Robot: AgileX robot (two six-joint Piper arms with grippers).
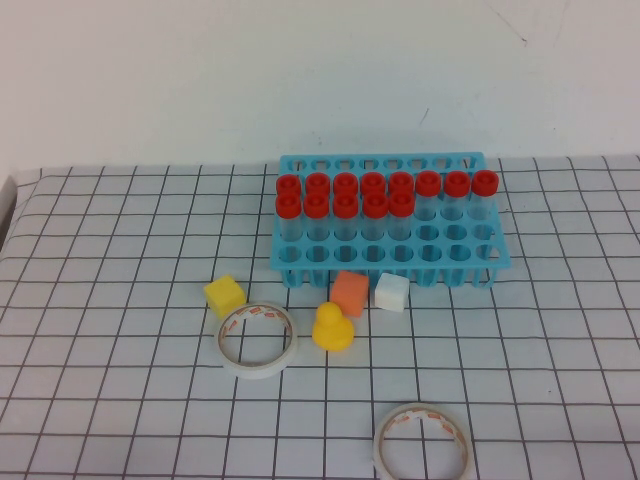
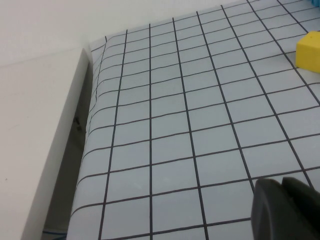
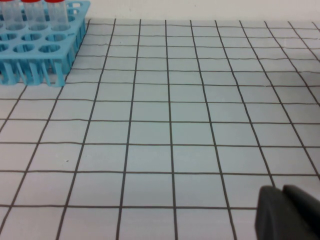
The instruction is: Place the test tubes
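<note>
Red-capped test tubes (image 1: 372, 195) stood in the blue rack (image 1: 390, 262); left gripper (image 2: 281, 192) and right gripper (image 3: 282, 200) hovered above the tabletop (image 2: 165, 140), jaws closed, empty.

cut off at edge: lower tape roll (image 1: 423, 410) | yellow block (image 2: 310, 50) | left gripper (image 2: 283, 202) | right gripper (image 3: 285, 206)

Raised camera looks down; low, close wrist cameras share its rack (image 1: 430, 252) (right) and yellow cube (image 1: 224, 296) (left).

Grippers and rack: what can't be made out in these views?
- Left gripper, shut, near the table's left edge: mostly cut off in the left wrist view, outside the high view.
- Right gripper, shut, right of the rack: same in its wrist view.
- Tubes: contents too small, high view.
</note>
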